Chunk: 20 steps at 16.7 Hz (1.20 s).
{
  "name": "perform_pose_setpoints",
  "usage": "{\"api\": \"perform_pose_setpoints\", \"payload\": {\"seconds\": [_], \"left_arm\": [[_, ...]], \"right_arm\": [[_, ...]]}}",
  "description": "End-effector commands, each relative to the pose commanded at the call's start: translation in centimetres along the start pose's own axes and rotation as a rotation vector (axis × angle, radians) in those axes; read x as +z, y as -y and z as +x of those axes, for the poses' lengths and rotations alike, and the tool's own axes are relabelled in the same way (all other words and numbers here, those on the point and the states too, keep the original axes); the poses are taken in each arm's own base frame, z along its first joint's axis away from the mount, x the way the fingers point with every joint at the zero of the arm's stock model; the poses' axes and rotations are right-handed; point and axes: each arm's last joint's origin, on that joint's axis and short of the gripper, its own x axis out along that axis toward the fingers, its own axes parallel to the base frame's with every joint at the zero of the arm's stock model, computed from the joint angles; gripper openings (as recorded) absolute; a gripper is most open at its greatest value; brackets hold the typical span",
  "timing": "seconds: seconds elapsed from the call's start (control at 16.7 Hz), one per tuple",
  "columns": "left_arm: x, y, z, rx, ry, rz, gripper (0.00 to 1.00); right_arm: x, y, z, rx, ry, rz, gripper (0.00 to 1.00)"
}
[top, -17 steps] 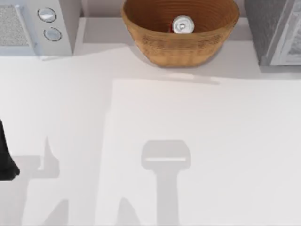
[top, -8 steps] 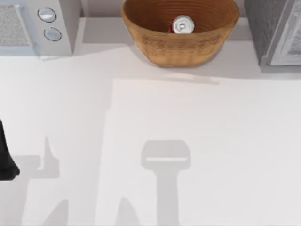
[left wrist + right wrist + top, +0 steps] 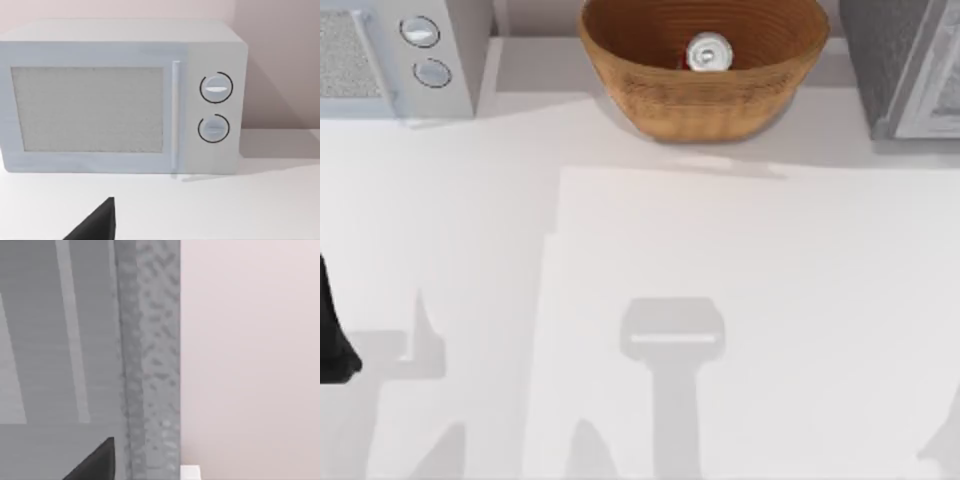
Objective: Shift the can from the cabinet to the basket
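The can (image 3: 709, 52) stands upright inside the basket (image 3: 650, 95) at the back middle of the table, silver top up, a bit of red side showing. The cabinet (image 3: 885, 60) is at the back right, and its speckled grey side (image 3: 155, 340) looms close in the right wrist view. My left arm (image 3: 332, 335) is parked at the left edge of the table. A dark tip of my left gripper (image 3: 95, 225) shows in the left wrist view, facing the white box. A dark tip of my right gripper (image 3: 95, 462) sits in front of the cabinet.
A white box with two round knobs (image 3: 420, 50) stands at the back left, seen from the front in the left wrist view (image 3: 120, 100). A pale wall (image 3: 250, 350) runs beside the cabinet. Arm shadows fall on the white table (image 3: 720, 250).
A faint shadow has appeared at the bottom right corner of the top view. The can, the basket and the left arm have not moved.
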Motion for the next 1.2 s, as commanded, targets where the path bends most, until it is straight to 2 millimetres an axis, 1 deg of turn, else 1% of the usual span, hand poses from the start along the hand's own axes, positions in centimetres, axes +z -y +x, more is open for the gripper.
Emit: {"api": "perform_pose_setpoints", "payload": {"seconds": [0.18,0.36,0.48,0.6,0.72,1.08,1.2], "left_arm": [[0.0,0.0,0.0,0.000,0.000,0.000,1.00],[0.0,0.0,0.0,0.000,0.000,0.000,1.00],[0.0,0.0,0.0,0.000,0.000,0.000,1.00],[0.0,0.0,0.0,0.000,0.000,0.000,1.00],[0.0,0.0,0.0,0.000,0.000,0.000,1.00],[0.0,0.0,0.0,0.000,0.000,0.000,1.00],[0.0,0.0,0.0,0.000,0.000,0.000,1.00]], "right_arm": [[6.4,-0.8,-0.4,-0.001,-0.010,0.021,1.00],[12.1,-3.1,-1.5,-0.001,-0.012,0.025,1.00],[15.2,-5.1,-2.4,0.000,-0.007,0.014,1.00],[17.4,-6.9,-3.2,0.001,0.002,-0.002,1.00],[18.5,-7.8,-3.7,0.001,0.008,-0.013,1.00],[18.6,-7.9,-3.8,-0.002,0.010,-0.017,1.00],[18.8,-8.4,-3.3,-0.001,0.014,-0.019,1.00]]}}
